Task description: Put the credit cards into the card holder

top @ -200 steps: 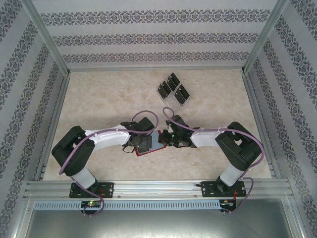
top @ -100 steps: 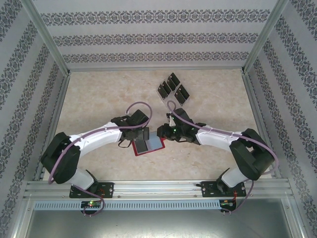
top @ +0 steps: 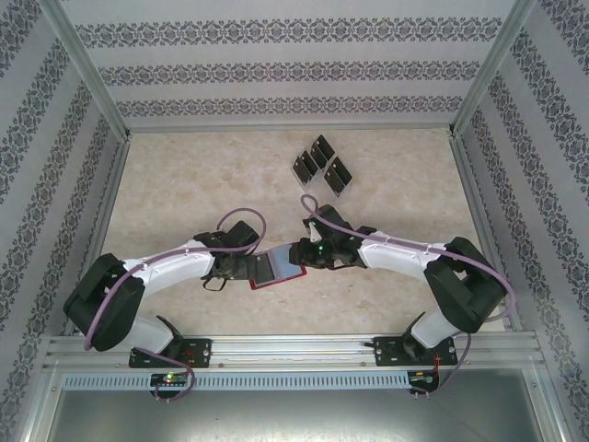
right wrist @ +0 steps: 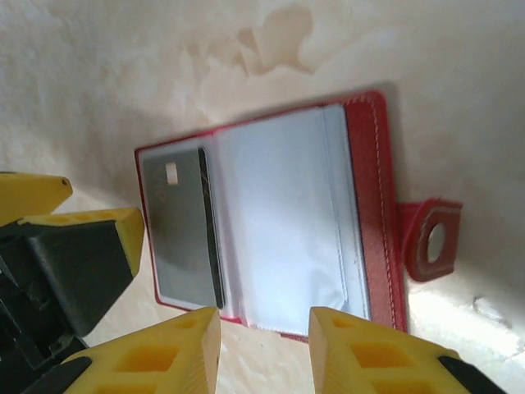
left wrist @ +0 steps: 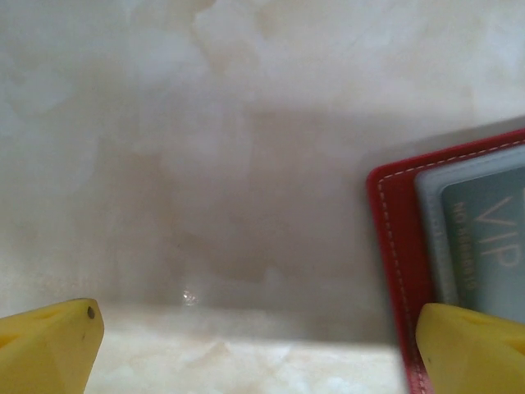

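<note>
The red card holder [top: 281, 271] lies open on the table between the two arms, grey sleeves up, snap tab [right wrist: 431, 238] at its right edge. One dark credit card [right wrist: 180, 226] sits in its left pocket; in the left wrist view that card [left wrist: 484, 238] reads "VIP". Several more credit cards [top: 321, 166] stand in a clear rack further back. My left gripper [top: 241, 269] is wide open over bare table at the holder's left edge [left wrist: 394, 238]. Low over the holder's near edge, my right gripper [right wrist: 264, 349] is open with nothing between its fingers.
The marble-patterned table [top: 184, 184] is fenced by aluminium rails and patterned walls. One finger of the left gripper [right wrist: 82, 246] stands close beside the holder's left side. The clear rack [top: 336, 180] is well behind both arms.
The right gripper's jaws have parted and it now sits at the holder's right part. The left gripper has slid left off the holder, uncovering the carded pocket.
</note>
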